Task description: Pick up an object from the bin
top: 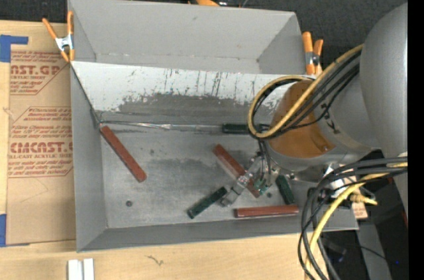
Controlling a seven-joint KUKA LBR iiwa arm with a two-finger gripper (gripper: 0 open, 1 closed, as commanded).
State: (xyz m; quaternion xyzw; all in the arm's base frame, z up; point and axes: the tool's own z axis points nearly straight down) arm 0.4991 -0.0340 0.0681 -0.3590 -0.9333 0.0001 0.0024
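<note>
You have the gripper [256, 182] down low in the near right part of the bin [165, 77], under the arm's orange cover [298, 136] and its looped cables [278, 90]. Its tip reaches across the middle brown bar [227, 159], a flat reddish-brown strip lying aslant on the floor, to the far right end of a dark green marker. You cannot tell from here whether it touches the marker, and you cannot tell whether the gripper is spread or closed.

Just left of it lies the dark green marker [207, 202], angled toward the near left. A second reddish strip, the near brown bar [266, 211], lies flat along the near wall just below the gripper. A short dark green piece [285, 190] lies to its right. Well apart at the left lies the left brown bar [123, 153], aslant. A thin rod [165, 126] runs along the far edge of the floor.
</note>
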